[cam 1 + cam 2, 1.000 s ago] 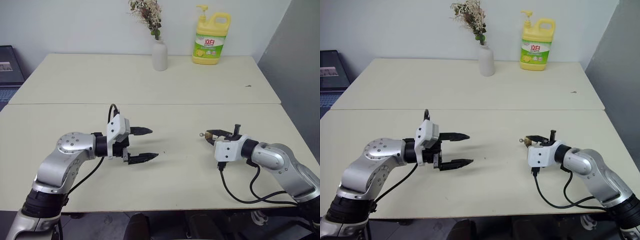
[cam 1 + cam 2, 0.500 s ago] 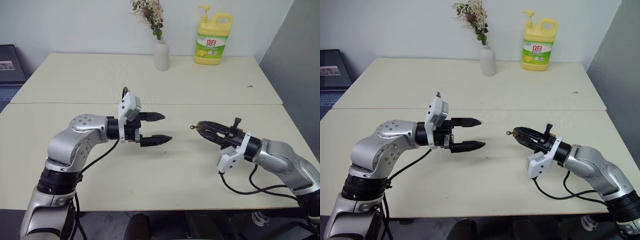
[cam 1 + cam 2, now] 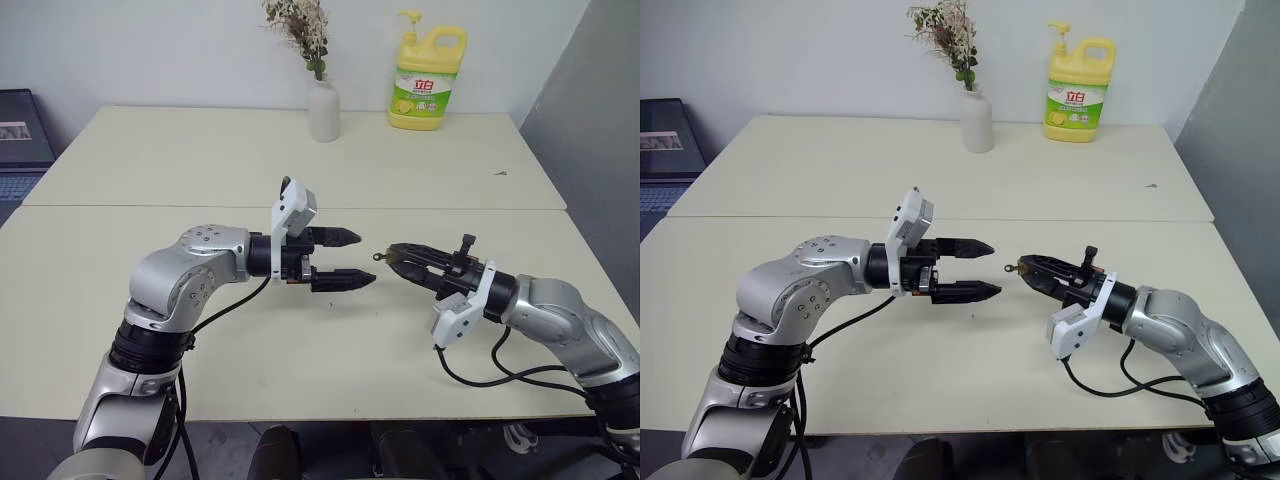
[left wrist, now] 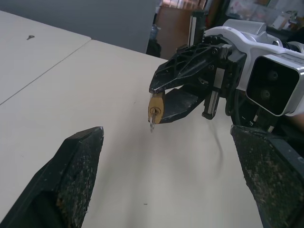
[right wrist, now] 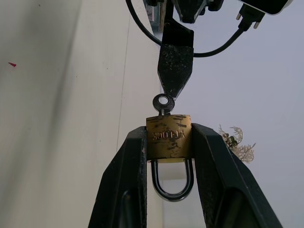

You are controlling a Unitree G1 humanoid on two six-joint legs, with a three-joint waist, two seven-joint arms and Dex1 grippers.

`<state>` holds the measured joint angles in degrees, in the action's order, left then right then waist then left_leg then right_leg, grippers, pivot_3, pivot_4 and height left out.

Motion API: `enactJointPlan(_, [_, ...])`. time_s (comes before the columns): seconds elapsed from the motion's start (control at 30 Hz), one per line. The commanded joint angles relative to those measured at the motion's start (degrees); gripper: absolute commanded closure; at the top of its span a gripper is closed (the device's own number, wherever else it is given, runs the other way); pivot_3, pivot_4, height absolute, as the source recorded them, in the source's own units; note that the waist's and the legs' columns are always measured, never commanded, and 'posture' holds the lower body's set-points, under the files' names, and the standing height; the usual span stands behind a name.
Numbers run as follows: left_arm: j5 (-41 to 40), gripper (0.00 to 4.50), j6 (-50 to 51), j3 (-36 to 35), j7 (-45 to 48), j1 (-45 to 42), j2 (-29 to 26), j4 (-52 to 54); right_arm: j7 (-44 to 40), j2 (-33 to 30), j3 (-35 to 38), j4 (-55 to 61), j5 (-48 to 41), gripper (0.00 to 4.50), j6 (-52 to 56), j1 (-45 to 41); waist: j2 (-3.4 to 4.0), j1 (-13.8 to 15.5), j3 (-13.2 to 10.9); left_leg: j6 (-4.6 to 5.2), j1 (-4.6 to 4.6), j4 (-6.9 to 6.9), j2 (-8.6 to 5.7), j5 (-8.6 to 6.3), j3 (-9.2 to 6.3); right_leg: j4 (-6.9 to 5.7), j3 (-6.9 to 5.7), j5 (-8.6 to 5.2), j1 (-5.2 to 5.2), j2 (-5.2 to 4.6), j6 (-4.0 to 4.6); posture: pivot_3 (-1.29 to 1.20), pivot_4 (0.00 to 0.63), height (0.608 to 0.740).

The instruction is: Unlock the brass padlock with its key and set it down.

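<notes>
My right gripper is shut on the brass padlock, clamping its golden body between both fingers above the table. The dark shackle points back toward the wrist. The key sticks out of the keyhole at the front, its ring end free. In the eye views the key shows as a small tip ahead of the right gripper. My left gripper is open and level, its fingertips just short of the key, with nothing between them. The left wrist view shows the padlock facing it.
A white vase with dried flowers and a yellow dish soap bottle stand at the far side of the rear table. A laptop sits at the far left. A seam joins the two tables.
My left arm has swung right and up, bringing its open fingers close to the key. My right gripper rose and turned to point left, the padlock still held in it.
</notes>
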<state>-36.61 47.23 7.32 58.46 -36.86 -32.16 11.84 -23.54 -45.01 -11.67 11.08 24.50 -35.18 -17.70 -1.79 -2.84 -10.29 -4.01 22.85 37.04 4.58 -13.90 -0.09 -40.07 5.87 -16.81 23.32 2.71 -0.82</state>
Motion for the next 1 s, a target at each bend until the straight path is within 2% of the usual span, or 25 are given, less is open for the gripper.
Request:
enactJointPlan(0.03, [2.1,0.0,-3.1,1.7,0.4,-1.7,1.5,-1.5,-0.2,0.3,2.7,1.7,-1.7,3.56,0.3,-0.7,0.0,0.1,0.0,0.0,0.0,0.0,0.0,0.0,0.0,0.0,0.0,0.0,-0.01,0.0,0.0,0.0,0.15,0.74])
enactJointPlan(0.17, [2.8,0.0,-4.0,2.1,0.3,-2.2,3.0,-3.3,-0.6,0.7,2.8,2.4,-1.6,3.56,0.5,-0.6,0.0,0.3,0.0,0.0,0.01,0.02,-0.01,0.0,0.0,0.0,0.0,0.0,-0.02,0.0,0.0,0.0,0.15,0.74])
enactJointPlan(0.27, [2.9,0.53,-4.2,2.2,0.5,-2.5,3.9,-3.9,-0.9,1.0,2.9,2.6,-1.6,3.56,0.6,-0.4,0.0,0.3,0.0,0.0,0.01,0.02,-0.01,0.0,0.0,0.0,0.0,0.0,-0.02,0.0,0.0,0.0,0.15,0.74])
enactJointPlan(0.63, [2.4,4.03,-4.5,1.7,3.2,-3.9,5.0,-7.2,-2.1,1.7,3.1,2.7,-1.9,3.56,0.7,-0.7,0.0,0.5,0.0,0.0,0.0,0.02,-0.01,0.0,0.0,0.0,0.0,0.01,-0.02,0.0,0.0,0.0,0.15,0.74])
enactJointPlan(0.7, [2.8,4.49,-5.0,2.1,3.6,-4.2,5.3,-7.6,-2.3,1.7,3.0,2.6,-2.0,3.56,0.6,-0.8,0.0,0.5,0.0,0.0,0.0,0.02,-0.01,0.0,-0.01,0.0,-0.01,0.01,-0.02,0.0,0.01,0.0,0.15,0.74])
enactJointPlan(1.0, [3.6,4.5,-6.2,2.6,4.3,-4.6,6.8,-8.3,-3.0,1.8,3.0,2.8,-2.6,3.56,0.3,-1.0,0.0,0.6,0.0,0.0,0.0,0.02,-0.01,0.0,0.0,0.0,0.0,0.01,-0.02,0.0,0.01,0.0,0.15,0.74])
